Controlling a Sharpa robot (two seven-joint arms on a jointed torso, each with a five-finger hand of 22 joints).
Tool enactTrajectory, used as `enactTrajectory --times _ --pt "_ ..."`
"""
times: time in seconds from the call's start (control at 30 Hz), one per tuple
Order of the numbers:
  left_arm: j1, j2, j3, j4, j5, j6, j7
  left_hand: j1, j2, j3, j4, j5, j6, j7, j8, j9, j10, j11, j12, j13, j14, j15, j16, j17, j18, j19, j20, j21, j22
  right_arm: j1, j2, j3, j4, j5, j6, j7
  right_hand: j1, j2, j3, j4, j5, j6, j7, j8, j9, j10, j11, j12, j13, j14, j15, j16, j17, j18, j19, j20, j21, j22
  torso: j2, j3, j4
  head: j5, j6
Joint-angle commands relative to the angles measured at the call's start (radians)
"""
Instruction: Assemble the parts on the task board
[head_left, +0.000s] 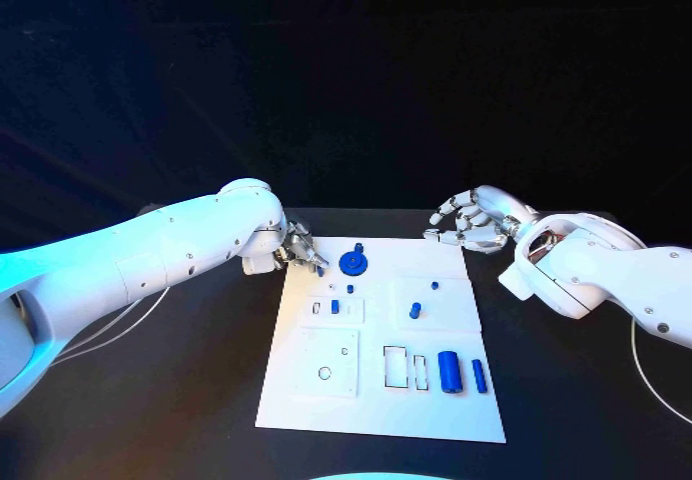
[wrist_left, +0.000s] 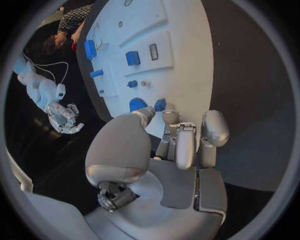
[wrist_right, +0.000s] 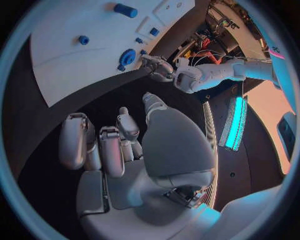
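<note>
A: How many blue parts are on the task board (head_left: 378, 405)?

B: I count nine in the head view. A round gear-like disc (head_left: 356, 265) sits near the board's far edge with a small peg (head_left: 359, 247) just beyond it. One small piece is by the left fingertips, and four more lie around the board's middle: one (head_left: 349, 289), a second (head_left: 335, 307) in a recessed plate, and two on the raised square. Toward the board's near right corner lie a thick cylinder (head_left: 450, 372) and a slimmer rod (head_left: 479, 376), side by side.

A: And the board itself?

B: A white rectangle on the black table (head_left: 159, 400), with raised square plates, a round hole and two narrow slots beside the cylinder.

A: The hands?

B: Two. The left hand (head_left: 299, 247) is at the board's far left corner, fingers slightly curled and apart, holding nothing, fingertips just beside the disc. The right hand (head_left: 470, 224) hovers off the board's far right corner, fingers curled loosely but separated, also holding nothing.

A: Room to move?

B: Bare black table borders the board's left, right and near edges.
</note>
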Motion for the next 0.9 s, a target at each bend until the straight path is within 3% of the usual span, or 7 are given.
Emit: enactTrajectory --times 0.03,0.23,0.4,0.57,0.67,0.9 --pt "-0.001 0.002 0.0 0.001 0.053 0.007 0.007 0.017 0.002 0.014 -0.004 0.0 0.005 -0.006 0.008 0.002 0.0 -0.008 0.004 -0.002 0.056 -0.008 0.004 0.109 0.006 0.004 -0.006 0.004 0.001 -0.001 0.002 0.0 -0.001 -0.004 0.014 0.009 0.005 0.008 0.002 -0.005 0.004 -0.007 0.002 0.004 -0.002 -0.005 0.001 -0.004 0.0 0.083 -0.007 -0.003 0.169 0.007 -0.009 0.0 -0.003 0.086 0.001 -0.0002 0.0005 0.0 -0.002" --pt "-0.001 0.001 0.0 0.0 0.103 0.004 0.01 0.109 0.011 0.121 -0.066 -0.003 -0.003 -0.01 0.017 0.014 0.001 -0.014 -0.001 -0.01 0.056 -0.015 0.005 0.109 0.005 0.006 -0.012 0.005 0.007 -0.001 0.003 0.0 -0.002 -0.004 0.014 0.009 0.005 0.008 0.002 -0.005 0.004 -0.007 0.002 0.004 -0.002 -0.005 0.001 -0.004 0.0 0.083 -0.007 -0.003 0.169 0.007 -0.009 0.0 -0.003 0.086 0.0 -0.0006 0.0006 0.002 -0.002" --pt "-0.001 -0.002 0.0 0.001 0.136 0.001 0.01 0.104 -0.018 0.297 -0.142 -0.002 -0.012 -0.005 0.045 0.045 0.014 -0.012 -0.002 -0.014 0.057 -0.012 0.007 0.111 0.003 0.011 -0.013 0.012 0.019 -0.002 0.003 0.0 -0.002 -0.004 0.016 0.008 0.005 0.009 0.003 -0.005 0.005 -0.007 0.002 0.004 -0.002 -0.004 0.001 -0.003 0.001 0.083 -0.007 -0.004 0.168 0.007 -0.009 0.0 -0.002 0.086 0.0 -0.0012 0.0003 0.002 -0.002" --pt "-0.001 -0.012 0.0 0.008 0.169 -0.004 0.01 0.072 -0.036 0.374 -0.183 0.001 -0.013 -0.005 0.059 0.063 0.02 -0.011 0.0 -0.014 0.058 -0.012 0.008 0.113 0.003 0.013 -0.013 0.016 0.026 -0.002 0.003 0.0 -0.003 -0.004 0.016 0.008 0.005 0.009 0.003 -0.005 0.005 -0.007 0.002 0.004 -0.002 -0.004 0.001 -0.003 0.001 0.083 -0.007 -0.004 0.168 0.007 -0.009 0.0 -0.002 0.086 0.0 -0.0012 0.0011 0.004 -0.002" --pt "-0.001 -0.024 0.0 0.018 0.208 0.004 0.013 0.055 -0.047 0.411 -0.205 0.006 -0.011 -0.005 0.065 0.071 0.021 -0.011 0.0 -0.016 0.058 -0.012 0.008 0.113 0.003 0.014 -0.014 0.019 0.029 -0.002 0.002 0.0 -0.003 -0.004 0.016 0.008 0.005 0.009 0.003 -0.005 0.005 -0.007 0.002 0.004 -0.002 -0.004 0.001 -0.003 0.001 0.083 -0.007 -0.004 0.168 0.007 -0.009 0.0 -0.002 0.086 0.0 -0.0007 0.0002 0.012 -0.001" --pt "-0.001 -0.084 0.0 0.088 0.261 -0.001 0.02 0.038 -0.06 0.446 -0.23 0.013 -0.002 -0.006 0.073 0.08 0.031 -0.013 0.006 -0.01 0.06 -0.014 0.011 0.118 0.001 0.021 -0.016 0.025 0.04 -0.002 0.0 0.0 -0.003 -0.004 0.017 0.007 0.007 0.009 0.003 -0.005 0.006 -0.007 0.002 0.005 -0.002 -0.005 0.001 -0.004 0.0 0.082 -0.007 -0.004 0.167 0.008 -0.01 0.0 -0.005 0.085 -0.001 0.0 0.0008 0.013 -0.003"
